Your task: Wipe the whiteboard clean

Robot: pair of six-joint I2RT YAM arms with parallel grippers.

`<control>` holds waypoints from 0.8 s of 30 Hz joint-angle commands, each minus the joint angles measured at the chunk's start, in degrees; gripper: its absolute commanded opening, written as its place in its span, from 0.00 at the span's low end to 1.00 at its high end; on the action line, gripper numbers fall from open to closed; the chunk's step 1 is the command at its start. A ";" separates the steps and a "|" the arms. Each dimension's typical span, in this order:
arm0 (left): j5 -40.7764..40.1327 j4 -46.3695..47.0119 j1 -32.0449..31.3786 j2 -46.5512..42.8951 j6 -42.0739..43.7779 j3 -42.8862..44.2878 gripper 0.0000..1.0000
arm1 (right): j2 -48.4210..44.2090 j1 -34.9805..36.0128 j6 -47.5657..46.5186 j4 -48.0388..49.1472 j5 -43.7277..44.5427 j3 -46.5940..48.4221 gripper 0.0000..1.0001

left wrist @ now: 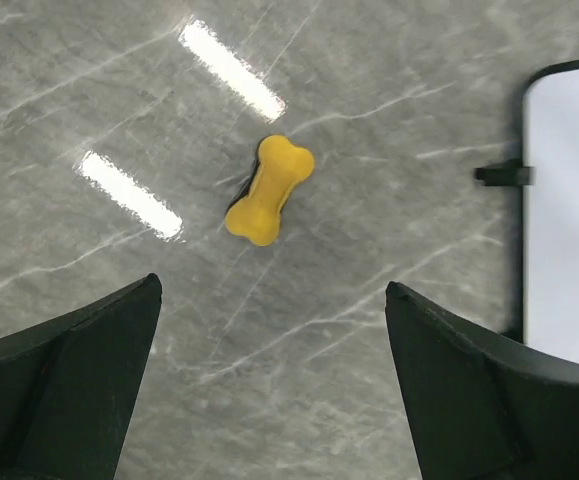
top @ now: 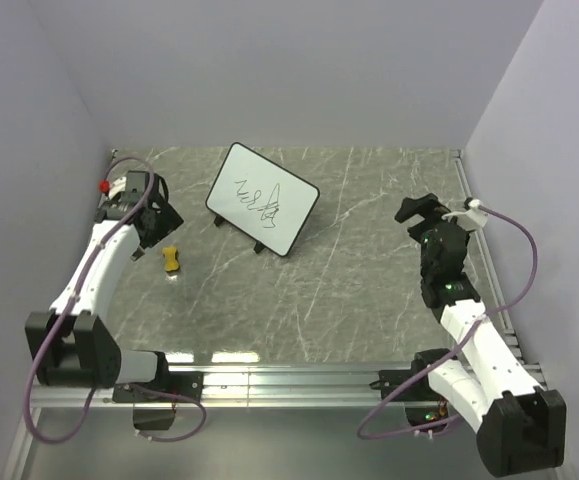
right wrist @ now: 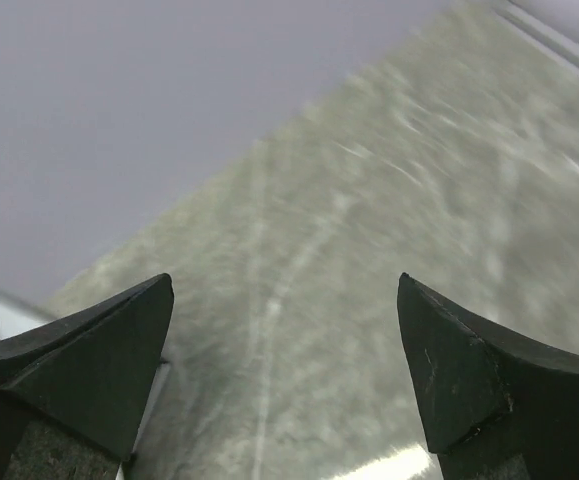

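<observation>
The whiteboard (top: 262,198) stands tilted on small black feet at the back middle of the grey marble table, with a black scribble on its face. Its black-rimmed edge (left wrist: 567,200) shows at the right of the left wrist view. A small yellow bone-shaped eraser (top: 172,260) lies on the table to its left. My left gripper (top: 157,222) hovers open just above and behind the eraser (left wrist: 269,190), nothing between its fingers (left wrist: 272,290). My right gripper (top: 419,212) hangs open and empty to the right of the board, aimed at bare table (right wrist: 284,285).
Lilac walls close in the table at the back and on both sides. A metal rail (top: 484,250) runs along the right edge and another (top: 289,380) along the near edge between the arm bases. A small red part (top: 102,185) sits by the left wrist.
</observation>
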 commanded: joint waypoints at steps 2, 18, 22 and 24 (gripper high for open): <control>5.74 2.03 0.39 -4.54 1.15 -4.57 0.99 | 7.39 -3.96 10.91 -26.19 5.05 8.48 1.00; 3.83 13.02 1.44 6.61 10.72 -11.09 0.98 | 14.12 -3.44 9.86 -25.38 -24.67 7.91 1.00; 3.64 17.76 2.15 11.61 13.54 -10.73 0.92 | 13.24 -3.18 7.68 -24.95 -24.83 5.71 1.00; 2.51 18.56 2.23 15.12 13.99 -9.77 0.84 | 12.28 -2.47 6.53 -26.00 -23.87 5.09 1.00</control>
